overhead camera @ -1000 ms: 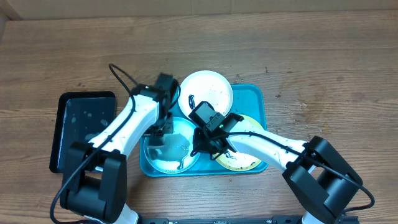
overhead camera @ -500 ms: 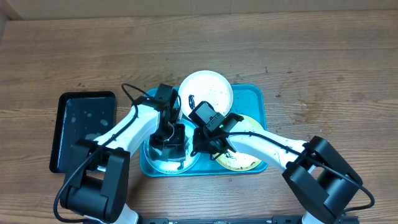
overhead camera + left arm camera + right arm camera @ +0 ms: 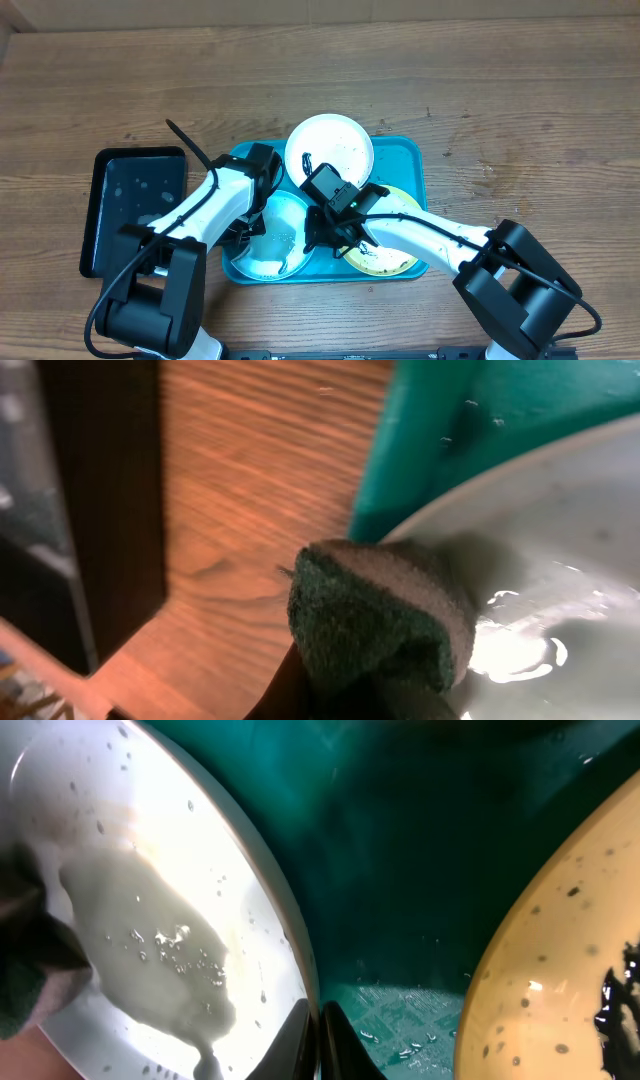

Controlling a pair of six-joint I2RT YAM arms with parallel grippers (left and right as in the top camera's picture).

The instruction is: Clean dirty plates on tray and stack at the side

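Smears dark on white plate (image 3: pixel 335 145); light-blue plate (image 3: pixel 285 235) wet, sponge (image 3: pixel 380 610) at rim.

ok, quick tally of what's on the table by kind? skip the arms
Plates: 3 (white-rimmed plate, light blue plate, yellow-green plate)
Trays: 2 (blue tray, black tray)
Sponges: 1 (green sponge)
Total: 6
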